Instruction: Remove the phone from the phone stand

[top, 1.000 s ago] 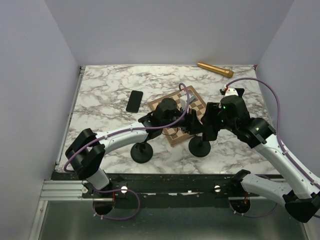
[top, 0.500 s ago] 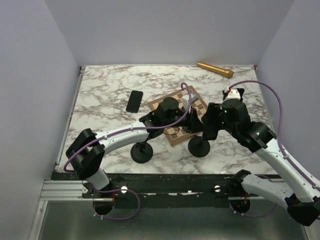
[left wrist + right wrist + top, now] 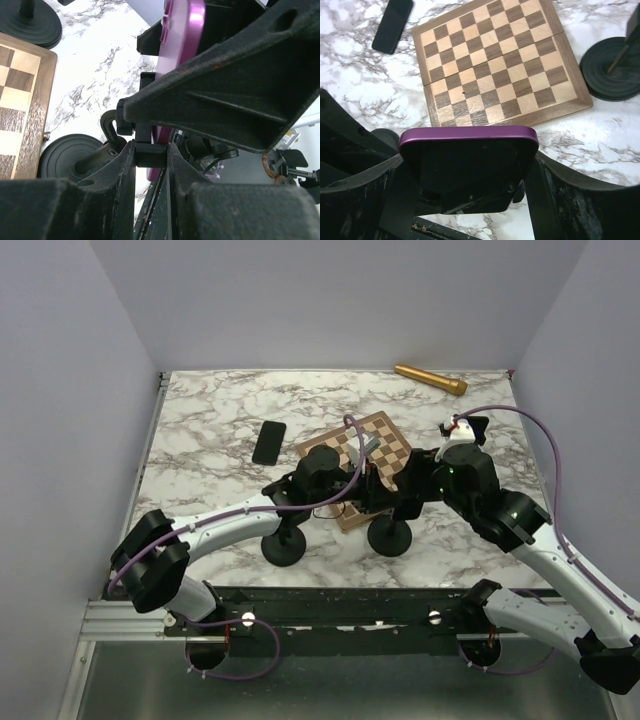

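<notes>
The arms meet mid-frame in the top view. The right gripper (image 3: pixel 470 202) has its jaws pinching the purple phone (image 3: pixel 470 160) by its sides. The left gripper (image 3: pixel 148 167) has its jaws pressed on a thin black bar of the phone stand (image 3: pixel 70 160). Whether the phone is clear of the cradle is hidden (the arms cover it). If it is seated, a skewed pull could wrench the bar from that narrow hold and tip the stand onto the chessboard (image 3: pixel 495 60) on the counter (image 3: pixel 350 75).
</notes>
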Action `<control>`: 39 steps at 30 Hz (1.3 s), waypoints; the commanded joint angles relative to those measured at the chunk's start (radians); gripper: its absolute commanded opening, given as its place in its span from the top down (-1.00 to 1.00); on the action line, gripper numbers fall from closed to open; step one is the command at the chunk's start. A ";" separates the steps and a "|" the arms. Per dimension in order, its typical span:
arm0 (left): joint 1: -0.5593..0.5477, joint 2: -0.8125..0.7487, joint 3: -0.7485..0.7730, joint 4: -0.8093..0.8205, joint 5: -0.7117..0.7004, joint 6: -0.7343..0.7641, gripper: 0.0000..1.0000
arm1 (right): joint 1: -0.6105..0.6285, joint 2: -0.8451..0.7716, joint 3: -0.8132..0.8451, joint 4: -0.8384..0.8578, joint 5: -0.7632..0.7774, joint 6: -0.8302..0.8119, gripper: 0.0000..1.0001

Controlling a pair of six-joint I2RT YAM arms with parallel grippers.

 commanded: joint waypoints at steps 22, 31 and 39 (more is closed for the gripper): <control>0.137 0.130 -0.081 0.272 0.309 -0.039 1.00 | -0.029 -0.009 -0.016 0.154 -0.707 -0.180 0.99; 0.138 0.144 -0.051 0.232 0.313 0.002 1.00 | -0.030 -0.048 -0.036 0.219 -0.857 -0.098 0.99; 0.124 0.125 -0.026 0.170 0.318 0.021 1.00 | -0.030 -0.081 0.010 0.242 -0.829 -0.007 0.99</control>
